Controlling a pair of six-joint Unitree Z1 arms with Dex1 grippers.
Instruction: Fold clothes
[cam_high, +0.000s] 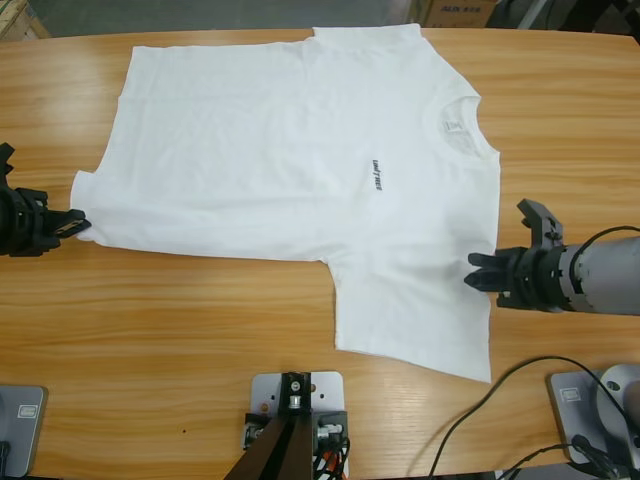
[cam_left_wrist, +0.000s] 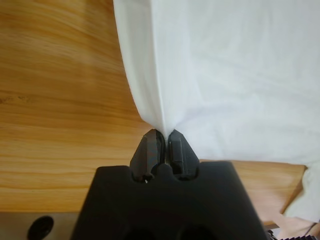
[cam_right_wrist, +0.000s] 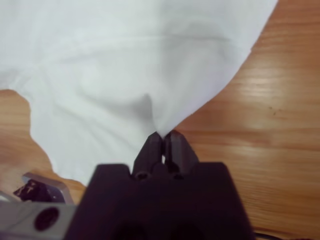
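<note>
One white T-shirt (cam_high: 280, 150) lies spread flat on the wooden table (cam_high: 180, 330), collar (cam_high: 460, 125) to the right, hem to the left, small dark lettering (cam_high: 378, 178) on the chest. One sleeve points to the far edge, the other (cam_high: 415, 330) to the near edge. My left gripper (cam_high: 78, 222) is shut on the near hem corner; in the left wrist view the cloth (cam_left_wrist: 225, 75) rises in a pinched peak from the gripper (cam_left_wrist: 164, 135). My right gripper (cam_high: 472, 278) is shut on the near sleeve's outer edge, and the fabric (cam_right_wrist: 125, 75) bunches at the gripper (cam_right_wrist: 162, 135).
Cardboard boxes (cam_high: 458, 10) stand beyond the table's far edge. Black cables (cam_high: 500, 410) trail over the near right of the table. Bare wood shows along the near side and at both ends.
</note>
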